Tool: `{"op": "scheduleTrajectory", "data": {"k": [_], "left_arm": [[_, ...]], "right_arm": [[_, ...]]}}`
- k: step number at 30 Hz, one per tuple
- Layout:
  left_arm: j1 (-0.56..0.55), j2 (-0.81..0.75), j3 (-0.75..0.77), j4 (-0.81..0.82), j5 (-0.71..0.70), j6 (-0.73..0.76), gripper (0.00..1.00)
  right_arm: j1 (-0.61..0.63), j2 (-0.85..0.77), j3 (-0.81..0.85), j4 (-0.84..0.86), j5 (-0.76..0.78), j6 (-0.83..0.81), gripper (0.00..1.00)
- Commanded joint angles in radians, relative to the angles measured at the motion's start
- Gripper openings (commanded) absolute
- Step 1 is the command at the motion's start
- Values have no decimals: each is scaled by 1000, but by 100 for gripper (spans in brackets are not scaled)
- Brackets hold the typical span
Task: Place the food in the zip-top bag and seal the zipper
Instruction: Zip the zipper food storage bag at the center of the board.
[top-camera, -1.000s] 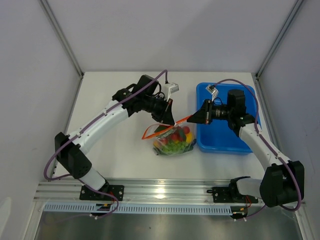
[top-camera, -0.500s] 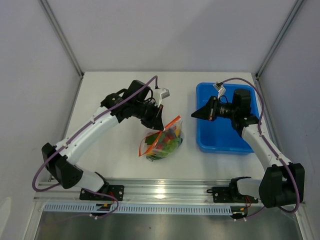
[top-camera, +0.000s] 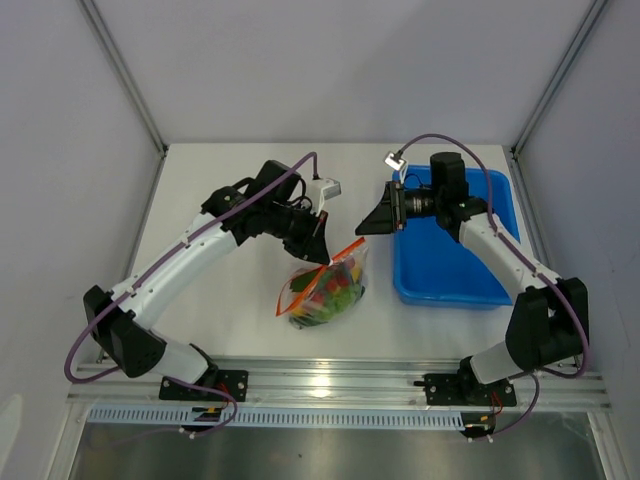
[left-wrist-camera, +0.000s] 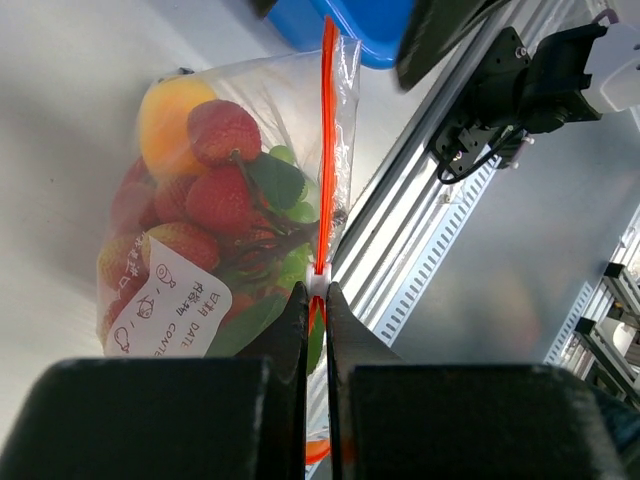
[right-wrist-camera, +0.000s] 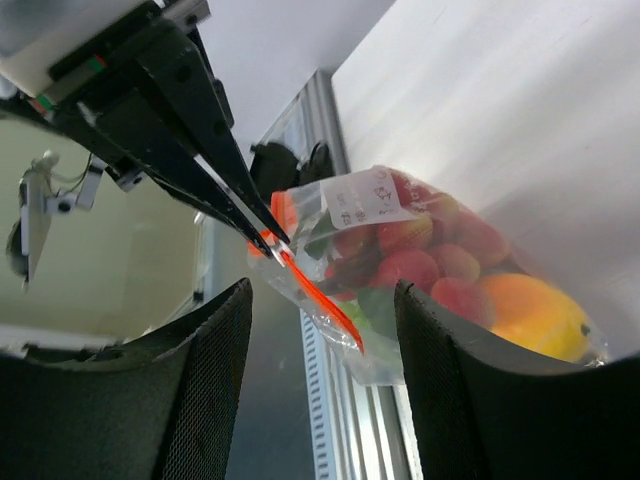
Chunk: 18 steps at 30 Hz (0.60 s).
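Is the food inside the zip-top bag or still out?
Inside. The food shows through the clear zip-top bag, beneath the zipper that the left gripper pinches.

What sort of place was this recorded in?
Most likely a lab robot cell: a white table boxed in by plain panels, two arms bolted to an aluminium rail, and toy food in a zip-top bag beside a blue tub.
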Motion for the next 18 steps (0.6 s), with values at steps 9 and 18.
{"op": "scheduleTrajectory", "data": {"k": [9, 18], "left_arm": [[7, 24, 73, 27, 73, 24, 1], [8, 47, 105, 19, 79, 32, 0]], "right_arm": [[116, 117, 110, -158, -134, -153, 49], [133, 121, 104, -212, -142, -193, 45]]}}
